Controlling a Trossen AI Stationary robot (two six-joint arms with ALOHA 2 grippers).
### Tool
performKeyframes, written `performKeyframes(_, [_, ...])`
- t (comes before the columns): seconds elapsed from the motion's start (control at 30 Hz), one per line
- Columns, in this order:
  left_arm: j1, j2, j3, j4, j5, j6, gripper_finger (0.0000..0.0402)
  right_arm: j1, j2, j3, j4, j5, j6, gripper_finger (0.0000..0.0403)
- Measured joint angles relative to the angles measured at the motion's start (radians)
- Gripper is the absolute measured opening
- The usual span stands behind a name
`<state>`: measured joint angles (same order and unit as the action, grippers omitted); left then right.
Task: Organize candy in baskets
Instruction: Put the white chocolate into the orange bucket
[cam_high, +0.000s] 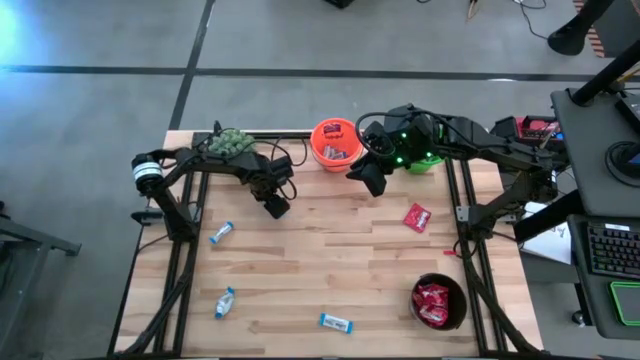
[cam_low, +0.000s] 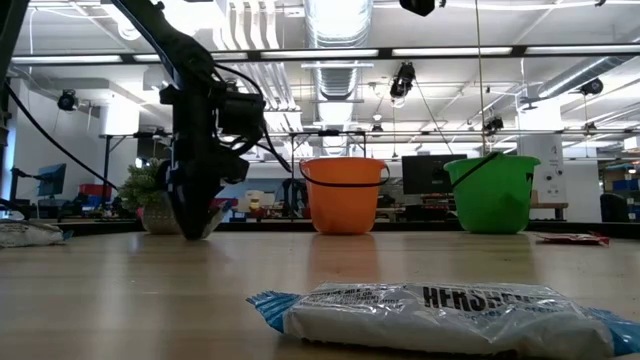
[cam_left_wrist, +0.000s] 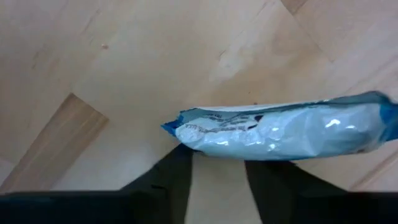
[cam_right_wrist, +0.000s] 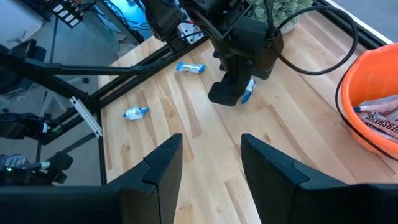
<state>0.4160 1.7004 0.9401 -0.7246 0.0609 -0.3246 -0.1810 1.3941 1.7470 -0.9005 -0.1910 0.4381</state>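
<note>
Left wrist view: left gripper (cam_left_wrist: 217, 163) part-open around a blue-and-white bar (cam_left_wrist: 280, 130) on the table (cam_left_wrist: 124, 74).

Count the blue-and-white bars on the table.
4 bars: one at the left hand, two along the table's left side, one by the edge opposite the orange basket, which may hide more.

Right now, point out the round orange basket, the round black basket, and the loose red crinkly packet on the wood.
orange basket (cam_high: 318, 152), high view, its rim.
black basket (cam_high: 459, 299), high view, its rim.
red packet (cam_high: 417, 217), high view, its middle.
</note>
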Motion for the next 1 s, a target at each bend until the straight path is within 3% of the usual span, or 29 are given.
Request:
performKeyframes(0.23, [0.0,0.0,0.0,-0.001,0.001,0.017,0.001,0.0,0.0,0.0,0.0,0.0,0.0,0.0153])
performKeyframes(0.57, [0.0,0.0,0.0,-0.036,0.04,0.028,0.0001,0.0,0.0,0.0,0.0,0.0,0.0,0.0153])
performKeyframes(0.73, [-0.004,-0.002,0.0,-0.049,0.107,0.072,0.0,0.0,0.0,0.0,0.0,0.0,0.0,0.0153])
performKeyframes(1.0, [-0.01,-0.079,0.0,-0.068,0.107,0.077,0.0,0.0,0.0,0.0,0.0,0.0,-0.001,0.0153])
